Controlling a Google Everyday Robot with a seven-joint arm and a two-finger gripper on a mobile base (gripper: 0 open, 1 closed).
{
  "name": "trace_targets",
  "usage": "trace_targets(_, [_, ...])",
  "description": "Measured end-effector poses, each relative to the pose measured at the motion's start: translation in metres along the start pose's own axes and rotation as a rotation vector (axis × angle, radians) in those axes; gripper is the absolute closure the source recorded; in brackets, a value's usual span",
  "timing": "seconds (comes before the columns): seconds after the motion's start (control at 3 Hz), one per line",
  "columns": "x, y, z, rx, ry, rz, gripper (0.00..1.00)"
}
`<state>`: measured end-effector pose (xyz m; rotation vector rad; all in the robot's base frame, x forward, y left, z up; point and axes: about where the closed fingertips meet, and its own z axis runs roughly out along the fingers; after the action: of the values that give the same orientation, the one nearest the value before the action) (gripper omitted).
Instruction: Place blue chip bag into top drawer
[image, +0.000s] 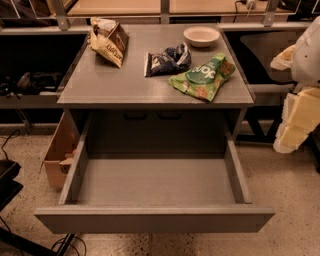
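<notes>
Crumpled navy chip bag (167, 61), white-patched, lies on the desk (110, 85) at twelve o'clock; drawer (155, 217) open at six o'clock; jaws at three o'clock, fully open.

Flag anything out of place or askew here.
Nothing spilled or damaged. The crumpled dark navy-blue foil chip bag lies on the grey cabinet top; the wide grey metal top drawer stands open, empty. The green foil bag lies askew near the top's front edge. The gripper hangs right of the cabinet.

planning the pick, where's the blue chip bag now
The blue chip bag lies centred on the countertop, left of the green bag, near the white bowl; the gripper hangs at the camera view's right edge.
</notes>
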<state>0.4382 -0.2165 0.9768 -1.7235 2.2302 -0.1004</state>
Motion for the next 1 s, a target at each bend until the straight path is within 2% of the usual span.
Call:
trace_targets(0.33, [-0.001, -0.003, 0.002, 0.006, -0.006, 0.007, 0.0])
trace_targets(0.67, [-0.022, -0.057, 0.05, 0.02, -0.145, 0.039, 0.0])
trace_targets(1.0, [-0.061, -0.128, 0.091, 0.067, -0.287, 0.088, 0.0])
